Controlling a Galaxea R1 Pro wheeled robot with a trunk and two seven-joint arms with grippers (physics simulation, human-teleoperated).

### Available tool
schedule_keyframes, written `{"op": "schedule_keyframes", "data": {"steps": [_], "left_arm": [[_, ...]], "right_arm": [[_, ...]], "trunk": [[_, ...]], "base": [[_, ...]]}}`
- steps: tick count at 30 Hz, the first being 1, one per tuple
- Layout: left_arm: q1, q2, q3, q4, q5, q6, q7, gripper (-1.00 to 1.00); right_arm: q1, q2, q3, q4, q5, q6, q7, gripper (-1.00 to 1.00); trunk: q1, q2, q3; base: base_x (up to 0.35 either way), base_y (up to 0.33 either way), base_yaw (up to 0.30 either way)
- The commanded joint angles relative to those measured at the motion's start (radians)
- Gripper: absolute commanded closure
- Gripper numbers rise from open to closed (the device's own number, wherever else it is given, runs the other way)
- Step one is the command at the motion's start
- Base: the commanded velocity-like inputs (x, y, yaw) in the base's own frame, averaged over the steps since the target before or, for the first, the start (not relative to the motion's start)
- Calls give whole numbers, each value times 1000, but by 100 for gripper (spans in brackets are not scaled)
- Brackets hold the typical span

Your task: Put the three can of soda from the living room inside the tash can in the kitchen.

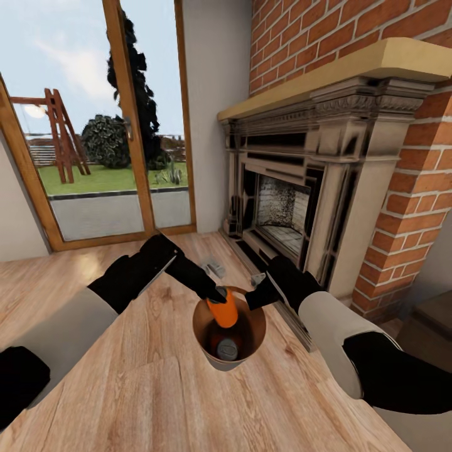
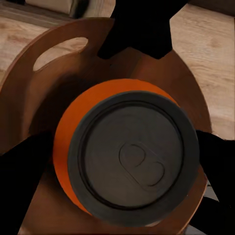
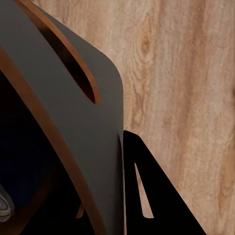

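**A:** Where do you have the orange can (image 1: 223, 312) just now?

**B:** Your left gripper (image 1: 219, 296) is clamped on it, holding it over the mouth of the trash can (image 1: 199, 328). In the left wrist view the can's dark lid (image 2: 133, 156) faces the camera, with a black finger (image 2: 22, 181) on each side of its orange body, so the can sits squarely between the fingers, top end toward the wrist.

**A:** And the right arm?

**B:** Your right gripper (image 1: 256, 292) is at the bin's far rim. In the right wrist view one finger (image 3: 152, 196) lies against the grey outer wall of the bin (image 3: 73, 122), below its handle slot. The other finger I cannot make out, so I cannot tell whether that gripper is closed on the wall or only resting there. My guess is it steadies or carries the bin so the drop lands inside.

**A:** Anything in the bin?

**B:** Another can (image 1: 226, 347) lies at the bottom, silvery top upward. This is the living room, with the wood floor (image 1: 157, 389), the fireplace (image 1: 295, 188) and the glass doors (image 1: 119, 125) around you; the bin is not in the kitchen yet.

**A:** So releasing is next?

**B:** Likely; the can hangs within the rim, slightly tilted.
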State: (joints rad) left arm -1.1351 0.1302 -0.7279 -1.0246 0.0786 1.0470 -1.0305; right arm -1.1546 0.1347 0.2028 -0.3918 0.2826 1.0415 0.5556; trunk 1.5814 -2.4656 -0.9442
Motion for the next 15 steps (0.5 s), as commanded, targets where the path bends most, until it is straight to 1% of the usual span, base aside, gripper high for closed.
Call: {"op": "schedule_keyframes", "data": {"steps": [1,4,6,8,11,15], "left_arm": [[0,0,-7,2,1,0,3,100],[0,0,-41,6,2,0,46,100],[1,0,-51,7,2,0,67,100],[1,-1,-56,8,2,0,73,100],[2,-2,-76,10,3,0,83,100],[5,-15,-87,12,2,0,148,100]], "right_arm": [[0,0,-5,0,-26,6,6,100],[0,1,-5,-1,-26,6,6,100],[0,2,-5,-1,-26,6,6,100],[0,2,-5,-1,-26,6,6,100],[0,5,-5,-1,-26,6,6,100],[0,7,-5,-1,-26,6,6,100]], "trunk": [[0,0,0],[0,0,0],[0,0,0],[0,0,0],[0,0,0],[0,0,0]], "base": [[0,0,0],[0,0,0],[0,0,0],[0,0,0],[0,0,0],[0,0,0]]}}
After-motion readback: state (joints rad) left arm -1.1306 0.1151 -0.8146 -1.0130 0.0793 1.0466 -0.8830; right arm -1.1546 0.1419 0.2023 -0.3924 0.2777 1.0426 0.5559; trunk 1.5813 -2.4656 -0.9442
